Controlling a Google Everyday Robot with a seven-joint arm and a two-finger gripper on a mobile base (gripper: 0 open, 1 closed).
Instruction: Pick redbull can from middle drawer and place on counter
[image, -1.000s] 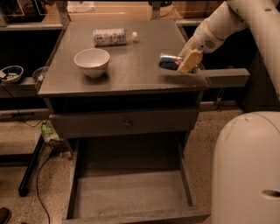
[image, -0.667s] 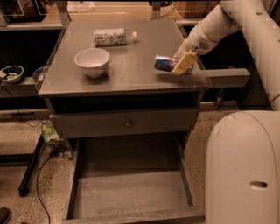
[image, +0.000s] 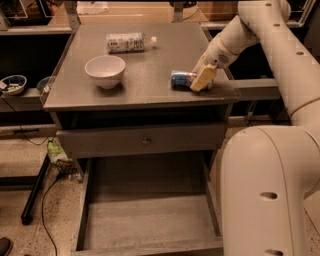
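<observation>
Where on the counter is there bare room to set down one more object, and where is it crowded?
Bare: the middle of the counter, between the bowl and the redbull can, and its front edge. The middle drawer floor is bare too. Crowded: the right edge, where the hand sits at the can, and the back by the bottle.

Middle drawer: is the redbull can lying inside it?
No, the middle drawer shows no can; the redbull can is up on the counter near its right edge, with the gripper at it.
</observation>
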